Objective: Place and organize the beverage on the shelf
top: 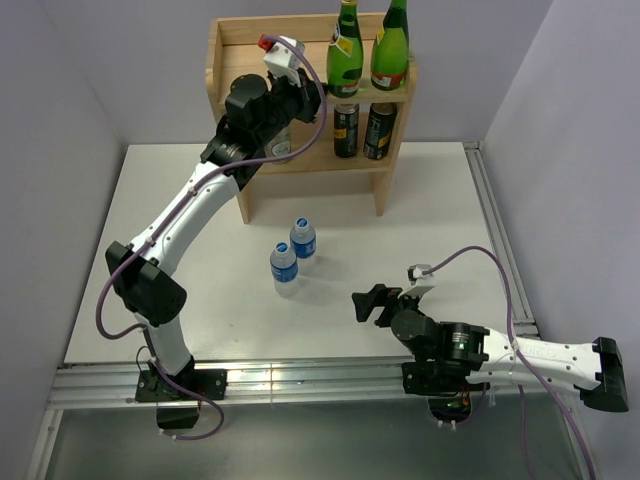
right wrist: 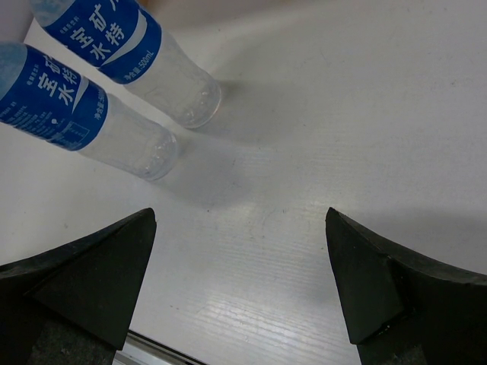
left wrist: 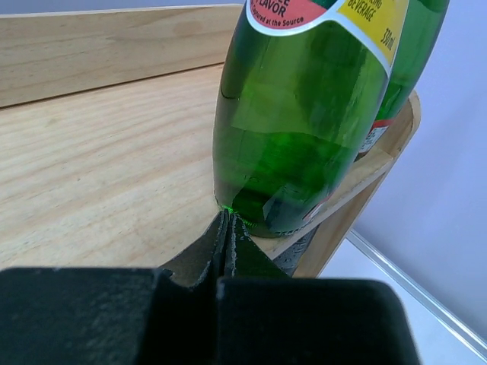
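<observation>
The light wood shelf point(top: 235, 40) stands at the back of the table. Two green glass bottles point(top: 346, 50) point(top: 391, 45) stand on the right of its top board, and two dark cans point(top: 346, 130) point(top: 379, 130) stand on the lower tier. My left gripper point(top: 318, 98) is shut and empty, low over the top board point(left wrist: 91, 152), with its tips point(left wrist: 228, 218) at the base of the nearer green bottle point(left wrist: 304, 114). Two water bottles with blue labels point(top: 303, 238) point(top: 284, 268) stand on the table. My right gripper point(top: 368, 303) is open and empty to their right, low over the table point(right wrist: 240, 281). The water bottles show at the upper left of the right wrist view point(right wrist: 144, 53) point(right wrist: 84, 114).
The left half of the shelf's top board is bare wood inside a low rim. The white table point(top: 420, 200) ends in a metal rail point(top: 300, 378) at the near edge. Grey walls close in on both sides and behind the shelf.
</observation>
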